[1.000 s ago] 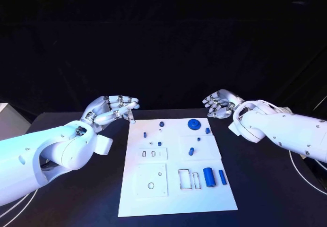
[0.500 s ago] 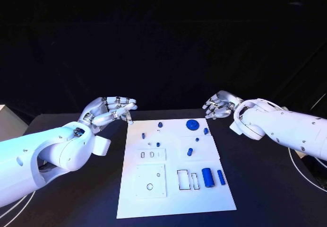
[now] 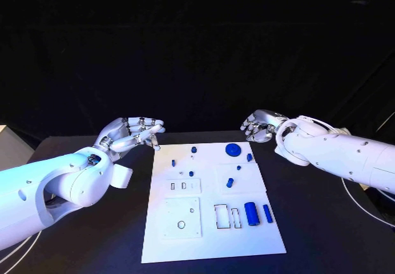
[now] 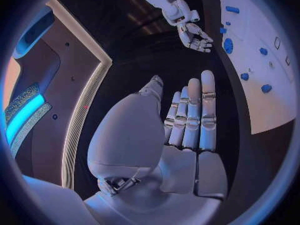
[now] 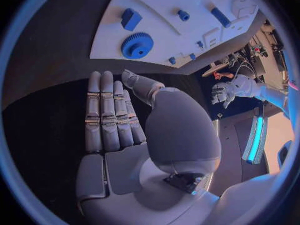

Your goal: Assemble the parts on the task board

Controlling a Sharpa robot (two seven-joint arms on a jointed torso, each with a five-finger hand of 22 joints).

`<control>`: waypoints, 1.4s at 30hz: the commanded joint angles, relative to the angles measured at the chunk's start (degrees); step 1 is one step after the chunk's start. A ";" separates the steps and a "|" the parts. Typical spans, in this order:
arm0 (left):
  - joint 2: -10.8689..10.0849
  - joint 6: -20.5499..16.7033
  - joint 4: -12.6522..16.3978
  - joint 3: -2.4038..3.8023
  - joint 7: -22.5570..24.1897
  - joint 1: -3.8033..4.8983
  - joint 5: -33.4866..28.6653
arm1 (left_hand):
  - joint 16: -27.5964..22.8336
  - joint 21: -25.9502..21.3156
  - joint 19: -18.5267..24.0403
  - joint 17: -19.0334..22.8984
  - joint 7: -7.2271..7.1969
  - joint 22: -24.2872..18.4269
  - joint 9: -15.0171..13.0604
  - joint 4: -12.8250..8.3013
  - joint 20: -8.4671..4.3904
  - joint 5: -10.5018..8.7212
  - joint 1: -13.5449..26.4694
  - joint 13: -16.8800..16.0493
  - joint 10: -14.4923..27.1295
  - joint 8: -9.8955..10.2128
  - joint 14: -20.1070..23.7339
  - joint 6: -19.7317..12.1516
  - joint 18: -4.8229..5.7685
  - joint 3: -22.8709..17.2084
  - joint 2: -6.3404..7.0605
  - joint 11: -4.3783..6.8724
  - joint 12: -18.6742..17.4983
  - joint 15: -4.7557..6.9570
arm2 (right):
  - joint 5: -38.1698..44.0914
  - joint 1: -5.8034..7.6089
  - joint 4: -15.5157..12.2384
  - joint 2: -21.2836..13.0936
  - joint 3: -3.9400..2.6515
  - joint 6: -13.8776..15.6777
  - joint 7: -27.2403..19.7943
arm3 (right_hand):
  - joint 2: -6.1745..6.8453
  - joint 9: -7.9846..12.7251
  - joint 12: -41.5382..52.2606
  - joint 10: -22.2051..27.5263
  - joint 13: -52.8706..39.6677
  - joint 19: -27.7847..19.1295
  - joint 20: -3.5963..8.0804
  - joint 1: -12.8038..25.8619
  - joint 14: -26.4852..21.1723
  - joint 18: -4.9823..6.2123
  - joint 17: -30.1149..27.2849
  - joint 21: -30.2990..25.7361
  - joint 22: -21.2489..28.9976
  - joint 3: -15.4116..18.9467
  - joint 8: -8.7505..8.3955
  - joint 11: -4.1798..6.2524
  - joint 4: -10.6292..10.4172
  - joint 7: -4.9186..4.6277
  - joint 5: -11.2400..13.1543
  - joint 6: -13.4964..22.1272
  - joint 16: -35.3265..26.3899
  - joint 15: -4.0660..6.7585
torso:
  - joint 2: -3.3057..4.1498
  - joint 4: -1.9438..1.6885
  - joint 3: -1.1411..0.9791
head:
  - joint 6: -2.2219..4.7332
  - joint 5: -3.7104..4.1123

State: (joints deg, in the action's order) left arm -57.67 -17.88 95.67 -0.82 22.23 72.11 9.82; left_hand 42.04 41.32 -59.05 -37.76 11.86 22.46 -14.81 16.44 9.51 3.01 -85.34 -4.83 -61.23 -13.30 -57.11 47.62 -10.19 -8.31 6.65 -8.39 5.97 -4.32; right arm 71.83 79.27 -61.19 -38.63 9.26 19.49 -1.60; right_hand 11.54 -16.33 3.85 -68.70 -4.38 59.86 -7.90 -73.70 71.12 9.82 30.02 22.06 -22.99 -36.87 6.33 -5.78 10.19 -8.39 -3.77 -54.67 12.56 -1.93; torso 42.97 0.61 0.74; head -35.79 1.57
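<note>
The white task board [image 3: 214, 234] lies in the middle of the black table. On it I see a blue gear [image 3: 234, 150] at the far end, several small blue pegs, a blue cylinder [image 3: 252, 213] and a thin blue bar [image 3: 267, 213] near the right edge. My left hand [image 3: 132, 132] hovers off the board's far left corner and holds nothing. My right hand [image 3: 262, 124] hovers off the far right corner, also holding nothing. In the left wrist view my left hand [image 4: 184, 125] has straight fingers, with the board [image 4: 262, 105] beyond. The right wrist view shows my right hand [image 5: 115, 120] flat, beside the gear [image 5: 137, 45].
A pale box [image 3: 7, 142] stands at the table's left edge. White cables [image 3: 362, 208] loop on the table under my right arm. Bare black tabletop [image 3: 99, 240] runs along both long sides of the board.
The camera has shifted a little. My right forearm has turned and its hand has edged slightly inward. The left hand has hardly moved.
</note>
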 commanded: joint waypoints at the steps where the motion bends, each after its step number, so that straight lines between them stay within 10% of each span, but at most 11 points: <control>1: 0.09 1.20 0.05 0.04 0.01 0.06 0.05 | -0.18 0.23 0.32 0.06 0.23 0.08 -0.09 0.07 -0.06 -0.23 -0.13 -0.08 0.07 0.15 0.42 -0.03 -0.18 0.31 -0.44 -0.05 -0.09 -0.17 | 0.77 -0.03 0.21 0.10 0.07 0.91 -1.85 | -0.38 -0.31 -0.16 -0.23 0.59 2.26 0.21 -1.61 1.32 0.76 -2.04 -3.59 3.54 -0.68 -0.11 -0.09 0.29 -0.55 -0.26 -0.16 -1.87 -0.02 | 0.05 0.07 -0.05 | -0.03 -0.04; 5: 0.12 1.20 0.01 0.03 -0.04 0.06 0.06 | -0.18 0.23 0.32 0.06 0.23 0.08 -0.09 0.07 -0.06 -0.23 -0.13 -0.08 0.07 0.15 0.42 -0.03 -0.18 0.31 -0.44 -0.05 -0.09 -0.17 | -2.21 -0.04 0.57 0.21 0.21 0.59 -2.68 | -0.94 -0.57 0.08 -1.59 0.45 2.60 0.20 -3.46 2.91 0.53 -3.26 -7.46 6.98 -1.05 -0.07 -0.32 1.00 -1.49 -0.94 -0.33 -2.76 -0.09 | 0.04 0.10 -0.09 | -0.04 -0.01; 12: 0.17 1.21 -0.09 0.03 -0.16 0.06 0.08 | -0.35 0.21 0.46 0.10 0.29 0.08 -0.13 0.05 -0.03 -0.23 -0.17 -0.11 0.01 0.12 0.51 0.00 -0.18 0.30 -0.49 -0.08 -0.06 -0.20 | 1.12 -0.06 1.17 0.52 0.42 1.27 -2.47 | 2.03 -1.36 2.66 -9.28 -3.09 15.36 3.22 1.04 13.54 0.35 3.45 -0.93 4.46 9.18 1.22 2.70 -1.30 0.76 -1.16 -4.41 4.95 2.88 | 0.03 0.05 -0.10 | 0.03 0.02; 15: 0.20 1.24 -0.10 0.03 -0.21 0.06 0.08 | -0.43 0.20 0.53 0.12 0.33 0.07 -0.15 0.06 -0.01 -0.23 -0.16 -0.12 0.00 0.12 0.55 0.01 -0.17 0.31 -0.49 -0.11 -0.05 -0.22 | 4.30 -0.06 0.93 0.65 0.49 1.66 -1.46 | 2.83 -1.80 20.96 -5.47 -22.14 16.63 4.05 3.48 12.55 -0.57 42.48 13.48 -8.86 14.02 1.46 4.39 -2.80 1.78 -1.55 -4.99 51.74 3.46 | 0.05 0.04 -0.10 | 0.10 -0.02; 17: 0.23 1.28 -0.12 0.03 -0.23 0.06 0.09 | -0.47 0.19 0.57 0.13 0.36 0.07 -0.15 0.06 0.00 -0.23 -0.16 -0.12 0.01 0.12 0.58 0.00 -0.17 0.32 -0.48 -0.12 -0.05 -0.23 | 6.22 -0.06 0.43 0.80 0.53 1.58 -0.42 | 2.12 -2.26 64.31 -7.93 -63.57 19.94 4.06 4.45 16.75 -3.83 55.82 39.20 -35.27 16.14 2.05 4.71 -3.79 2.07 -2.28 -4.38 71.66 4.37 | 0.09 0.01 -0.11 | 0.07 0.05; 22: 0.32 1.35 -0.08 0.02 -0.26 0.06 0.11 | -0.47 0.19 0.57 0.13 0.36 0.07 -0.15 0.06 0.00 -0.23 -0.16 -0.12 0.01 0.12 0.58 0.00 -0.17 0.32 -0.48 -0.12 -0.05 -0.23 | 8.14 -0.15 -0.21 1.30 0.70 0.17 1.44 | 1.56 -3.19 73.85 -12.57 -73.04 23.37 4.22 5.30 18.86 -5.77 59.93 52.02 -49.16 17.37 2.37 4.10 -5.05 2.13 -3.69 -4.48 77.37 4.18 | 0.11 0.02 -0.04 | 0.12 0.14; 24: 0.35 1.38 -0.02 0.02 -0.27 0.06 0.12 | -0.47 0.19 0.57 0.13 0.36 0.07 -0.15 0.06 0.00 -0.23 -0.16 -0.12 0.01 0.12 0.58 0.00 -0.17 0.32 -0.48 -0.12 -0.05 -0.23 | 8.52 -0.25 -0.48 1.46 0.80 -0.58 2.22 | 1.03 -3.49 86.15 -21.30 -85.62 27.64 4.06 4.94 18.88 -8.20 59.98 62.09 -60.25 19.18 2.17 3.64 -6.06 1.70 -4.10 -4.45 77.44 3.88 | 0.16 -0.01 -0.05 | 0.11 0.20; 42: 0.28 1.60 0.52 0.02 -0.50 0.06 0.36 | -0.57 0.17 0.65 0.16 0.40 0.06 -0.17 0.06 0.02 -0.23 -0.15 -0.13 0.02 0.13 0.63 -0.01 -0.17 0.33 -0.49 -0.16 -0.05 -0.26 | 7.80 -1.58 -0.95 2.92 1.02 -1.88 5.01 | 0.47 -3.83 86.15 -21.30 -85.62 29.34 2.41 2.88 18.88 -9.34 59.98 66.47 -65.32 25.74 0.09 1.96 -10.91 -0.17 -3.96 -0.83 77.44 2.23 | 0.15 0.00 -0.07 | -0.42 0.19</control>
State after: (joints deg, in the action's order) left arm -57.47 -17.37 96.01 -0.83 21.58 72.11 9.87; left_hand 41.81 41.32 -58.64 -37.65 11.86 22.44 -14.91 16.44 9.51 3.01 -85.34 -4.87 -61.23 -13.30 -56.90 47.62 -10.19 -8.31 6.65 -8.39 5.97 -4.52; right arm 78.89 77.79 -62.24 -35.85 10.27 18.54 2.36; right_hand 12.22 -20.11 89.88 -84.01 -74.96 84.10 -5.06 -70.29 84.12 1.22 74.96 88.36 -74.95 -11.29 6.61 -3.48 -0.48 -8.45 -7.67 -55.98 89.80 0.72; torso 43.12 0.63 0.66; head -36.20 1.76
